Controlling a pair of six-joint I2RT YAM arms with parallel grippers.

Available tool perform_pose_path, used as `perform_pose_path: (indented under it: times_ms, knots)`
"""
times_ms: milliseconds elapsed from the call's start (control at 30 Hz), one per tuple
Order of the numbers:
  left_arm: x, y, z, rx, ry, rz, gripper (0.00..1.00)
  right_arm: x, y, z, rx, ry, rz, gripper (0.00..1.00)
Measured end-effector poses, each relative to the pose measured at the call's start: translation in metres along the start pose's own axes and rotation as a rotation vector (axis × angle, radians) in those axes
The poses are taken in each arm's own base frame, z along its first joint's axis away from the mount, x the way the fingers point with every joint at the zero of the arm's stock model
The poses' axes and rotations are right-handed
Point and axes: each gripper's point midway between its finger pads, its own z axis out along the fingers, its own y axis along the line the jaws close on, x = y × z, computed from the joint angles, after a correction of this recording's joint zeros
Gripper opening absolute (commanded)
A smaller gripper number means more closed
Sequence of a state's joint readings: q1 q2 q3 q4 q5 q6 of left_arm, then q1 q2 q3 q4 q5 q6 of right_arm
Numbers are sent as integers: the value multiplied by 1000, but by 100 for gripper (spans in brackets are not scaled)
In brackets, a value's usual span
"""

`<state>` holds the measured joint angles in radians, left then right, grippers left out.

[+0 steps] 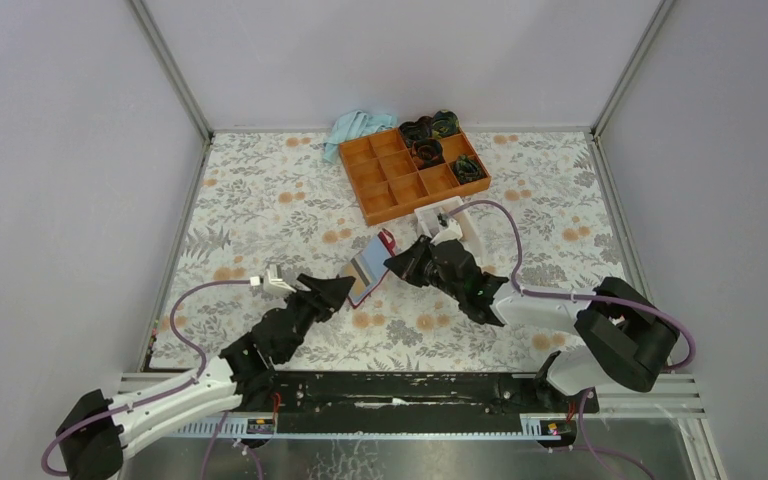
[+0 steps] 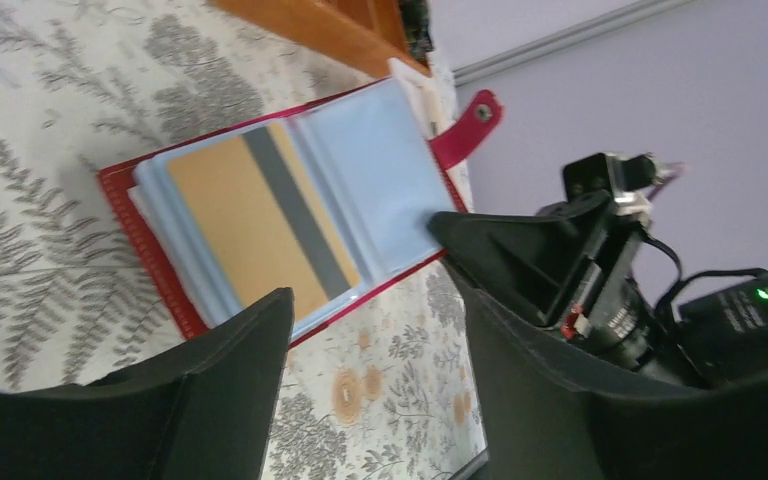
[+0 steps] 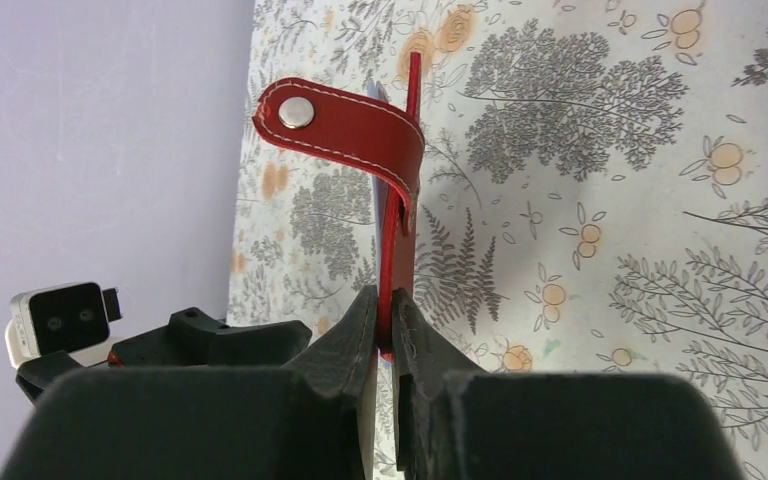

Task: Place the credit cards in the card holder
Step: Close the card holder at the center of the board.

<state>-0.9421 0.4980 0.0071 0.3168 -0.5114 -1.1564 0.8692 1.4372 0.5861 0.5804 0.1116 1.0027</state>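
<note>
red card holder [image 3: 360,130] pinched at cover edge in right claw [image 3: 388,305]; hold it steady. left claw [image 2: 360,270] wide, empty; tan-gold card [image 2: 245,225] lies in sleeve [image 2: 385,175] just ahead. push squarely till seated.

The table [image 1: 260,200] has a floral print of grey leaves and orange blooms, and pale walls stand on three sides. From its middle, an orange tray [image 1: 373,208] sits at 12 to 1 o'clock, turned askew. A light blue cloth [image 1: 352,127] lies crumpled at 11 o'clock, by the far edge and touching the tray's far corner. A whitish box [image 1: 468,228] lies at 2 o'clock, just beside the tray. The open red card holder [image 1: 368,268] is near the middle, at 7 o'clock; it is held up off the table.
</note>
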Motion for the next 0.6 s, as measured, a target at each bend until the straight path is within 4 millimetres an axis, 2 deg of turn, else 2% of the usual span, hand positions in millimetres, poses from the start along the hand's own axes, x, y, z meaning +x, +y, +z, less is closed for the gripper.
perform_pose_path:
  times_ms: [33,67,100,367,600]
  knots:
    - [-2,-6,0,21,-5,-11,81,-1,2,0,-9,1,10,0]
    - [-3,-11,1,40,-9,-21,96,-1,4,0,-15,5,19,0]
    - [-3,-15,1,53,-10,-27,100,-1,5,0,-21,9,31,0]
    - [-13,-42,0,151,-37,-100,100,-11,18,2,-60,0,93,0]
    - [-24,-59,-8,217,-60,-140,100,-29,36,4,-112,-42,137,0]
